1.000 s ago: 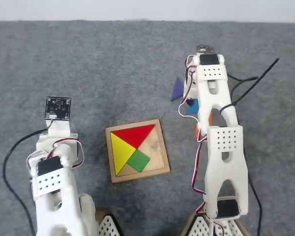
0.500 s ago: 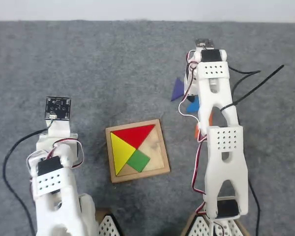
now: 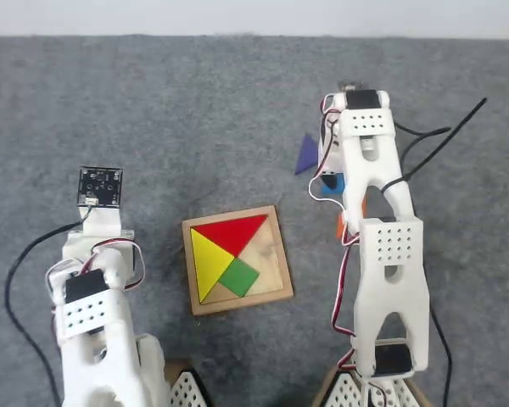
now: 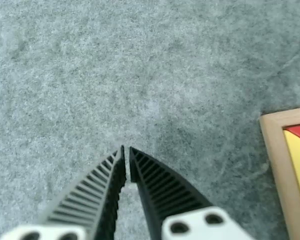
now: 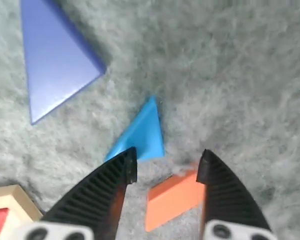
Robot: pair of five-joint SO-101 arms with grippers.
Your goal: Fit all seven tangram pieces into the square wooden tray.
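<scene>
The tray [image 3: 268,259] lies on the grey bench [image 3: 153,110] between the two arms, turned a little off square. Three pieces sit in it: a red triangle [image 3: 232,231] along the far edge, a yellow triangle [image 3: 205,261] along the left edge, and a green square [image 3: 238,276] tucked where their points meet. The right-hand part of the tray floor is bare wood. By my count the job is a little under half done, with four pieces yet to go in.

Three of those lie loose on the bench beyond the tray's right side, by the right arm. A violet triangle [image 5: 52,55] lies farthest out. A blue triangle [image 5: 140,135] is near it but apart from it. An orange piece [image 5: 172,197] is just beside the blue one and partly under the arm in the high view.

The right gripper [image 5: 168,157] hangs over the blue and orange pieces with its jaws moderately apart and nothing between them. One tip is at the blue triangle's base and the other by the orange piece's corner. I judge one of these two the likely next pick, though I cannot tell which.

The left gripper [image 4: 126,150] is over bare bench to the left of the tray. Its jaws are nearly together and hold nothing.
</scene>
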